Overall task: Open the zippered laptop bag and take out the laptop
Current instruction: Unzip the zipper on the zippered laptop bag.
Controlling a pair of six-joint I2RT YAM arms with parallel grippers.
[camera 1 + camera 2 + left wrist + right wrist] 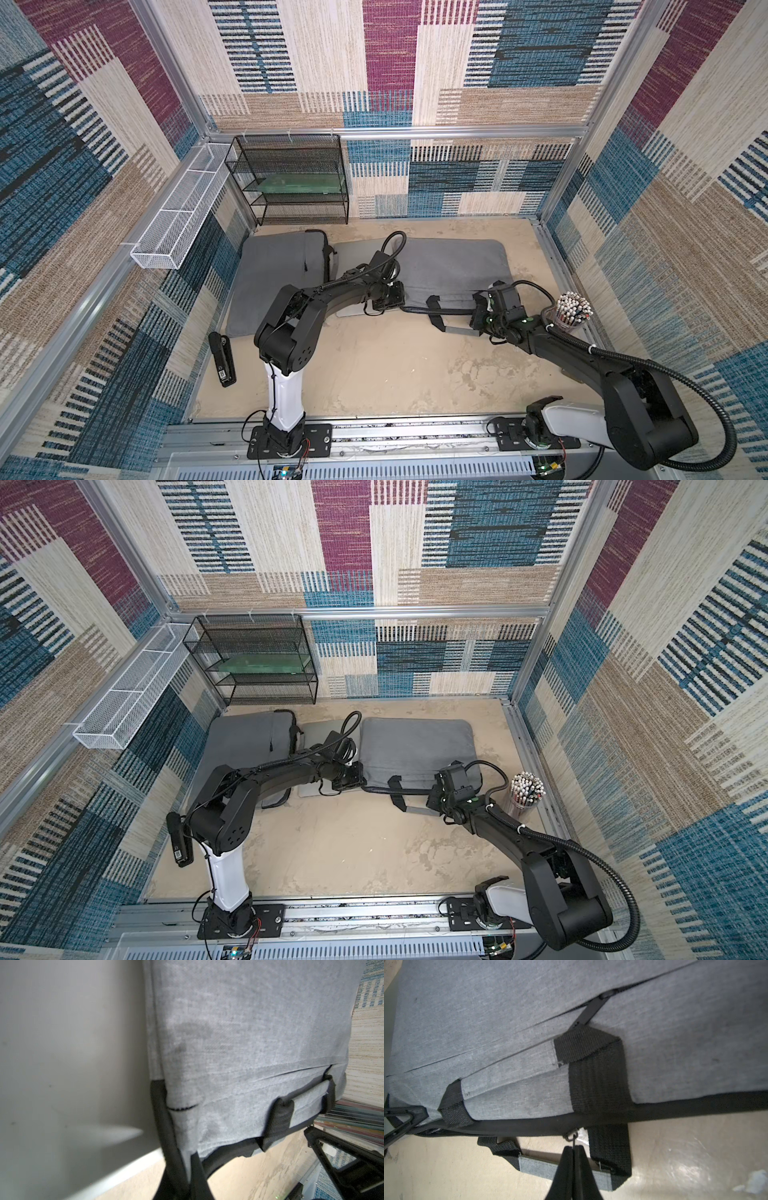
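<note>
Laptop bag, unzipping stage: right gripper jaws pinch the zipper pull; left gripper jaws clamp its corner. Next, the pull must slide along the zip.

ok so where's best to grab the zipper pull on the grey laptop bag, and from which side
Pinch the thin tab of the zipper pull, which sticks out of the black zipper band along the laptop bag's near edge. Come in low from the robot's side, over the table, jaws across the tab's flat faces. The right gripper is shut on it that way.
</note>
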